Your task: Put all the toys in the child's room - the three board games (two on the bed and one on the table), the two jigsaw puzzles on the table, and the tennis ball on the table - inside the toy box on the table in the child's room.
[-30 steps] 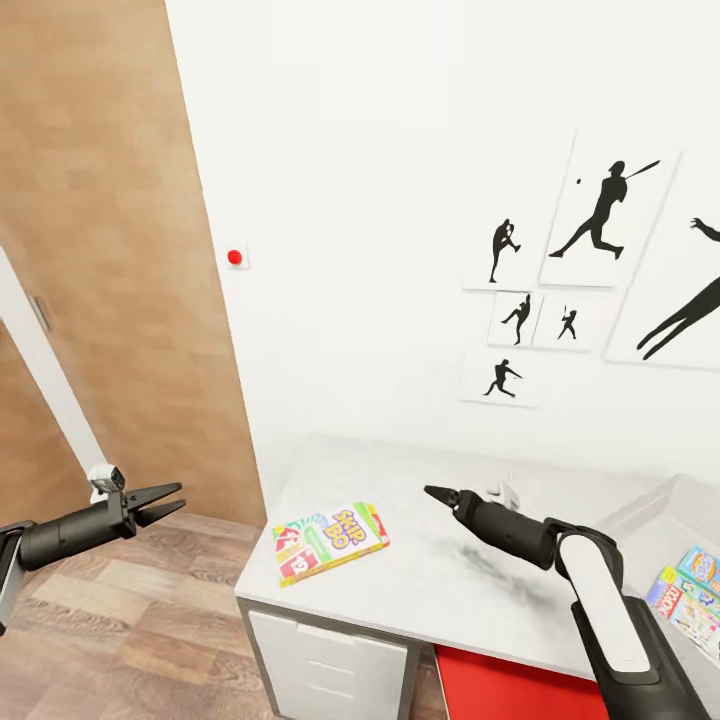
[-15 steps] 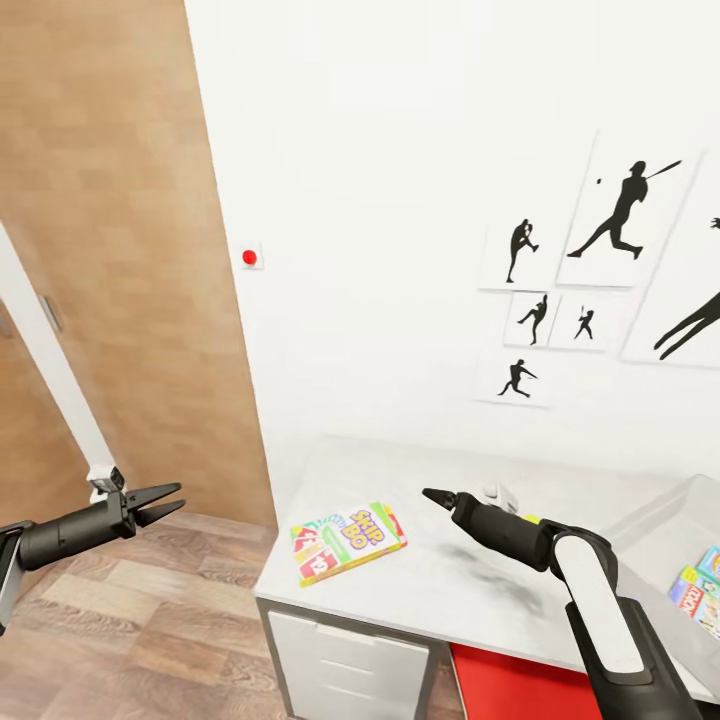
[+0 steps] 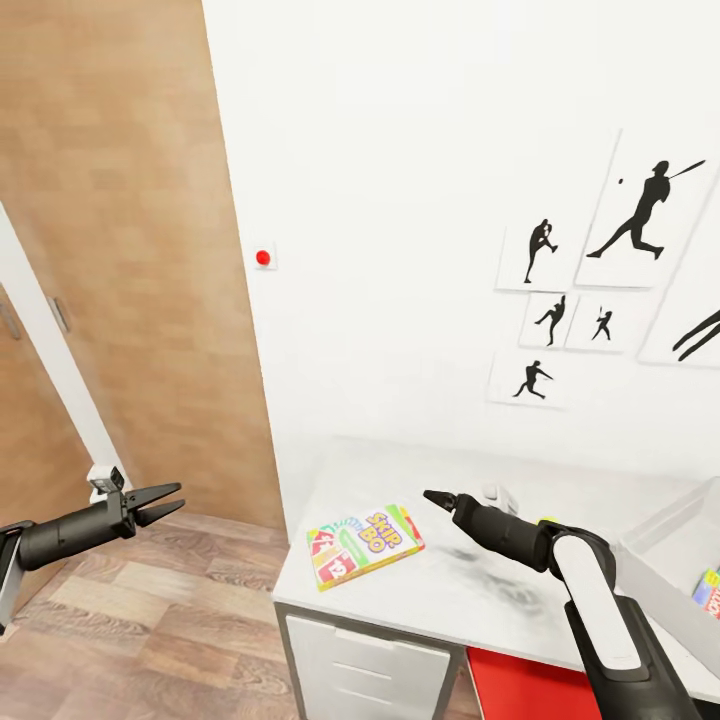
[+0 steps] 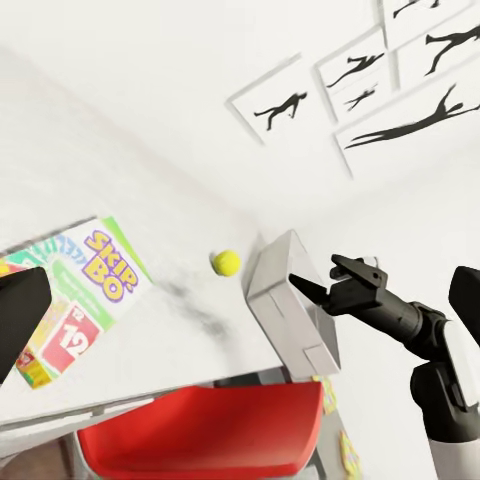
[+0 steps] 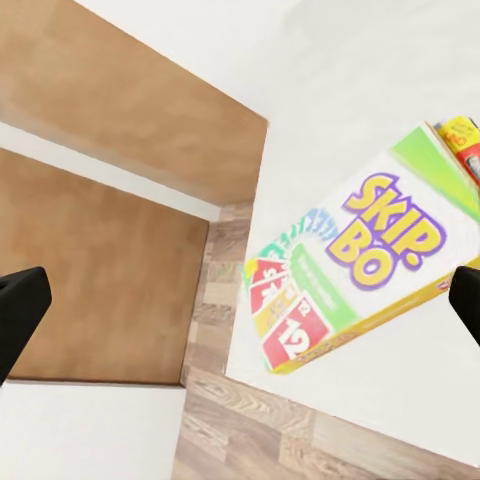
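A Skip-Bo board game box [image 3: 365, 545] lies flat near the left end of the white table [image 3: 450, 590]; it also shows in the wrist views [image 5: 360, 260] [image 4: 80, 300]. My right gripper [image 3: 435, 497] hovers open above the table, just right of the box and apart from it. The tennis ball [image 4: 226, 263] rests on the table between that box and the white toy box [image 3: 665, 540]. A colourful box [image 3: 708, 590] lies inside the toy box. My left gripper [image 3: 165, 500] hangs open over the wooden floor, left of the table, holding nothing.
A red chair [image 3: 520, 685] is tucked under the table beside white drawers [image 3: 360, 660]. A brown wooden door panel [image 3: 130, 250] stands at the left. Baseball silhouette posters [image 3: 640, 215] hang on the white wall behind the table.
The whole picture has shifted: the table, posters and Skip-Bo box drift rightward as the camera turns left. Both arms keep the same pose, grippers open.
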Tool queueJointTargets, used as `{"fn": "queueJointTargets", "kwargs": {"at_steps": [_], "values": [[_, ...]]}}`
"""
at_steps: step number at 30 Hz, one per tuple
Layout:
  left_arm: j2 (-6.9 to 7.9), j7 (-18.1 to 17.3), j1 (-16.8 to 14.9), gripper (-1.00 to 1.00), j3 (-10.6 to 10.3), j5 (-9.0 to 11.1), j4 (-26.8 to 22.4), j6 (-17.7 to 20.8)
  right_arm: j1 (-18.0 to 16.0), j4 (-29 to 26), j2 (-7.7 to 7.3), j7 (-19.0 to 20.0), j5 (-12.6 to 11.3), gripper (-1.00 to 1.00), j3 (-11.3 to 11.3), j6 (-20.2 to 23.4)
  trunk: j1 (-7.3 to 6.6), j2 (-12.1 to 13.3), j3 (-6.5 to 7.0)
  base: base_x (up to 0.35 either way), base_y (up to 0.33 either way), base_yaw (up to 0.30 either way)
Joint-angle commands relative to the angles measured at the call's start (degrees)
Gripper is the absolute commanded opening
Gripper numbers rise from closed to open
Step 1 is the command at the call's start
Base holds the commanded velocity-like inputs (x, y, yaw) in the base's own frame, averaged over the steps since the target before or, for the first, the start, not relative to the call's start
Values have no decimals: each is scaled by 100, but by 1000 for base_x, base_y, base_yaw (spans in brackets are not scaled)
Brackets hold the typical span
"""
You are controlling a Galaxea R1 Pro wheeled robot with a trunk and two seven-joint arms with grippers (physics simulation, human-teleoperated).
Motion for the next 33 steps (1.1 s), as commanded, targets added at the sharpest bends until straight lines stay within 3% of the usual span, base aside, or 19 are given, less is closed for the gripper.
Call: {"fn": "queueJointTargets", "kwargs": {"at_steps": [1,12,20,33], "values": [[1,-20,-4,100,-1,0,1,60,-6,-6,0,-59,-61,100,-6,22,5,-13,-13,130,217,0],[3,-20,-4,100,-1,0,1,59,-5,-2,-1,-50,-75,100,-33,31,5,-13,-13,96,75,0],[135,-20,-4,100,-1,7,13,59,-5,-1,7,-50,-75,100,-37,31,5,-13,-13,4,2,0],[151,-20,-4,100,-4,9,19,59,-5,-1,4,-48,-73,100,-37,29,5,-13,-13,58,50,0]]}}
